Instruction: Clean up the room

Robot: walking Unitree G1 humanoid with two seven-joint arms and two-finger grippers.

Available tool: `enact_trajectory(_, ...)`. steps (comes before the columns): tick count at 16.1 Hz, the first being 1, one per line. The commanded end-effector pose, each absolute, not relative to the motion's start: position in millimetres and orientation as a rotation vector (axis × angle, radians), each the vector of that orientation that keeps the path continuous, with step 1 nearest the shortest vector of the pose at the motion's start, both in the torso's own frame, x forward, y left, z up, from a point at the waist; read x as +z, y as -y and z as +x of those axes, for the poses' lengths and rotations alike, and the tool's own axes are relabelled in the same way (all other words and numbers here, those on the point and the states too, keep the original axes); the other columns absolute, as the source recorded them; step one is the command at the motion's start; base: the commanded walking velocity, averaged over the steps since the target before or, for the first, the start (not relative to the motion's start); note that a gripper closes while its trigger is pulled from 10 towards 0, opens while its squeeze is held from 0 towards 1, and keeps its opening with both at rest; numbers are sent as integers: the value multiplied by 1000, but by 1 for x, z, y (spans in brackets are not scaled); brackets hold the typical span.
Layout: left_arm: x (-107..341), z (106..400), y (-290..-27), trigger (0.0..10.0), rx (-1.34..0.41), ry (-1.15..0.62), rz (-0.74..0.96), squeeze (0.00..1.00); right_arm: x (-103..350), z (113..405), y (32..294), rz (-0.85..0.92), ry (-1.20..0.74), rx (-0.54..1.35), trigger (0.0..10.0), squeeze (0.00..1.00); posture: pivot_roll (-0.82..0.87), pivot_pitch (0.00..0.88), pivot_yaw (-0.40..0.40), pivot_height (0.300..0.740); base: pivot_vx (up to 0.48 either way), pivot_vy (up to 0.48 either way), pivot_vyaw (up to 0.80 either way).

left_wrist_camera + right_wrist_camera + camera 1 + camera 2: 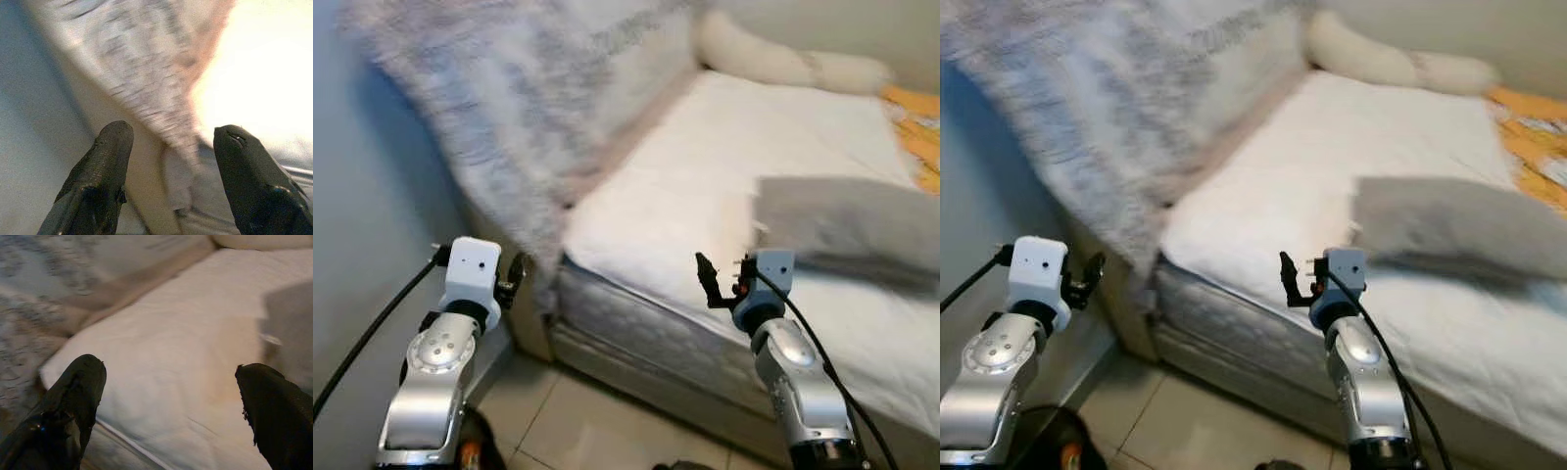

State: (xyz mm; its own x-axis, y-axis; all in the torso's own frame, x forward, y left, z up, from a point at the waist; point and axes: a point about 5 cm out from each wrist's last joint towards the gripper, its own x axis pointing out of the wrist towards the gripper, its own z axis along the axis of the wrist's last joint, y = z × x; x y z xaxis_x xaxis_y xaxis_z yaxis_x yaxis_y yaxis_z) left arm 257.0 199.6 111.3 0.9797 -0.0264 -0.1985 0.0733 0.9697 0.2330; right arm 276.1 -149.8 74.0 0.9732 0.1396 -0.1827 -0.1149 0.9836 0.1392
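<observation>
The right gripper [720, 279] is hovering just above the near edge of the mattress [685, 196], fingers spread wide, gripping nothing. The left gripper [168, 181] is likewise standing wide and empty, poised off the bed's corner beside the wall [362, 196]. Ahead of the left fingers, a grey-and-white fuzzy blanket [529, 108] is draping over the bed's left side and trailing down past the corner. On the white sheet, beyond the right gripper, a plump grey pillow is lying; a white pillow [783, 61] is resting at the far end, and an orange-patterned fabric [915, 132] is showing at the far right edge.

Risks, as judged: the head views are blurring, so a reach made now may miss. The hanging blanket could snag the left fingers or slide onto the tiled floor [587, 421] if pulled unevenly.
</observation>
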Motion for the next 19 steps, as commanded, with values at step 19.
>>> enact_trajectory(19,121,265,-191,10000,-84,-134,248,0,78,280,153,95,-179,142,10000,0,-1,0,-13,740,138,0,-368)
